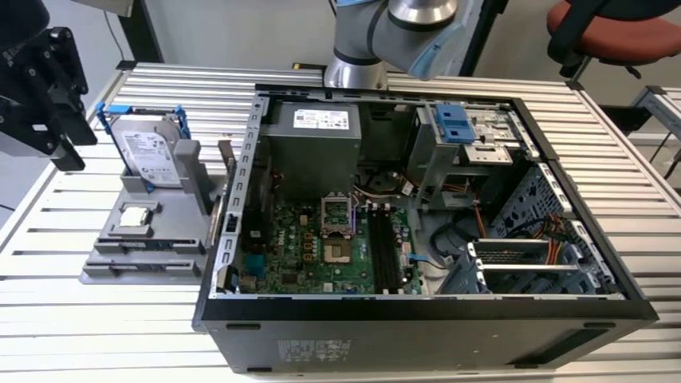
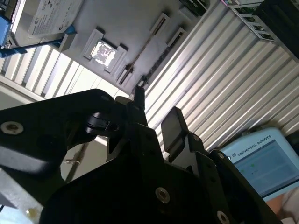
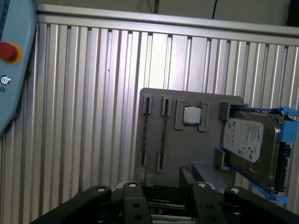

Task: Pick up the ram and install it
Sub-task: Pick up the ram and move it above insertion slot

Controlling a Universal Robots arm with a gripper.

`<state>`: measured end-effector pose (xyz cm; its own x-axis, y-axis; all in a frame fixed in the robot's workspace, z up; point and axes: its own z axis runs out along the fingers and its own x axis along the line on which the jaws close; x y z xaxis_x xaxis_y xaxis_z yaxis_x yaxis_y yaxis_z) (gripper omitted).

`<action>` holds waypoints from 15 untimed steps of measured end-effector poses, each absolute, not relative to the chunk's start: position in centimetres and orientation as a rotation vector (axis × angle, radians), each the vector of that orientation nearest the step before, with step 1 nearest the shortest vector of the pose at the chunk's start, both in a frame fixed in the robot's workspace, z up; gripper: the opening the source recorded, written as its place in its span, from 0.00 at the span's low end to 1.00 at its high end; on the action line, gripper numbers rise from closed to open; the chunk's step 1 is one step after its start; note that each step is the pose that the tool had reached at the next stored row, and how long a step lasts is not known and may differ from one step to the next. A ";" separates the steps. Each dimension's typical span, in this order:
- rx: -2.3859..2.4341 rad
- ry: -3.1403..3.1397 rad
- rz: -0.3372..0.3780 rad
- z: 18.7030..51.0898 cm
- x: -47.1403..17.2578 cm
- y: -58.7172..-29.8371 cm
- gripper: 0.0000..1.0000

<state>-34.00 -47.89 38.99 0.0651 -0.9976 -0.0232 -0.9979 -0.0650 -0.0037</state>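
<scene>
Exterior view: the black gripper (image 1: 66,148) hangs over the slatted table (image 1: 64,319), high up and to the left of the grey tray (image 1: 117,270). The drive (image 1: 147,152) stands in that tray lower down, and the open case (image 1: 426,307) sits well off to the far side.

Second wrist view: the fingers (image 2: 174,127) stand wide apart with nothing between them — the gripper (image 2: 156,108) is empty. Beyond the fingertips the ram (image 2: 142,53) sits on edge in a slot of the tray (image 2: 126,18), clear of the fingers. The CPU (image 2: 103,52) lies just past it.

First wrist view: the gripper (image 3: 163,177) shows a wide gap here too. The ram (image 3: 163,135) lies straight ahead of it in its tray (image 3: 205,144) slot, untouched. The CPU (image 3: 191,115) is next to the ram, with the drive (image 3: 247,144) farther out — a pendant (image 3: 14,79) rests well off on the other side.
</scene>
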 end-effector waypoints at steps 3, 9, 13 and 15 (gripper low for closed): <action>-2.279 2.135 0.023 39.0 -34.0 -47.9 1.00; -2.278 2.136 0.022 38.9 -34.0 -47.9 1.00; -2.276 2.138 0.022 38.5 -34.0 -47.9 1.00; -2.275 2.140 0.022 38.3 -34.0 -47.9 1.00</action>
<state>-33.99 -47.89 38.29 0.0609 -0.9979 -0.0230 -0.9981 -0.0608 -0.0037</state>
